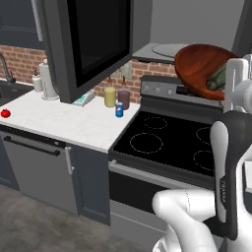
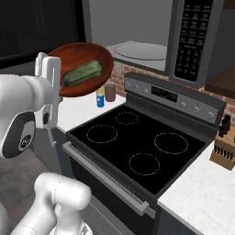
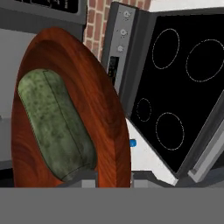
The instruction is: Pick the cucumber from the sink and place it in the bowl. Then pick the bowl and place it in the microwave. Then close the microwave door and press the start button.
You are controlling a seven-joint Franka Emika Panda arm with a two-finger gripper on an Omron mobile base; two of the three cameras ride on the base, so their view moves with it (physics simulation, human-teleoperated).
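The reddish-brown bowl hangs tilted in the air above the stove's back left corner, just in front of the microwave's open cavity. The dark green cucumber lies inside it. My gripper is shut on the bowl's rim. The microwave door stands swung open to the left. A corner of the black sink shows at the far left.
The black cooktop lies below the bowl. A yellow jar, a brown jar and a blue can stand on the counter by the stove. A red tomato lies near the sink; a knife block stands right.
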